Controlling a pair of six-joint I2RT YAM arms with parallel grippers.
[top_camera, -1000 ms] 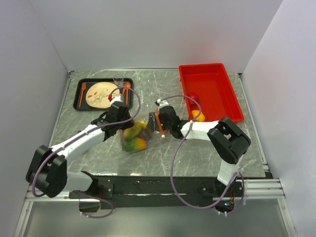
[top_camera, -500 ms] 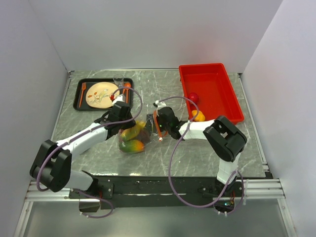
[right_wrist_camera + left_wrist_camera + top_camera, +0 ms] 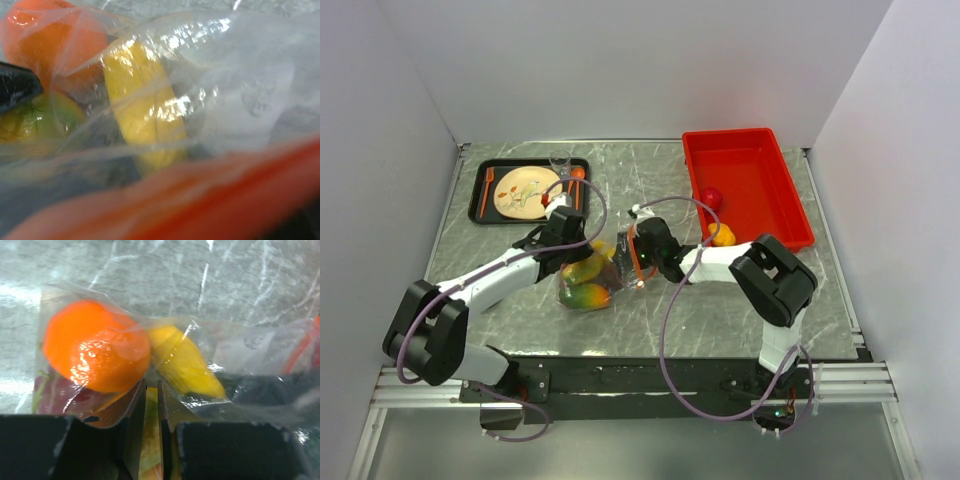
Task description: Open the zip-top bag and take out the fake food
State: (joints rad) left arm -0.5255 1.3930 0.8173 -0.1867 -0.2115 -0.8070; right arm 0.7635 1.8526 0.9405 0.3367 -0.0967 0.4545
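Note:
The clear zip-top bag lies mid-table between both arms, with mango-shaped fake food showing through it. My left gripper sits at the bag's far left side. In the left wrist view its gripper has its jaws almost together on the bag film, beside an orange fruit and a yellow one. My right gripper is at the bag's right end by the orange-red zipper strip. The right wrist view is filled by film and the yellow fruit; its fingers are hidden.
A red bin stands at the back right with a red fruit and an orange fruit in it. A black tray at the back left carries a beige plate and orange cutlery.
The right gripper has slid left, closer against the bag's zipper end. The bag has shifted slightly left; the left gripper has hardly moved.

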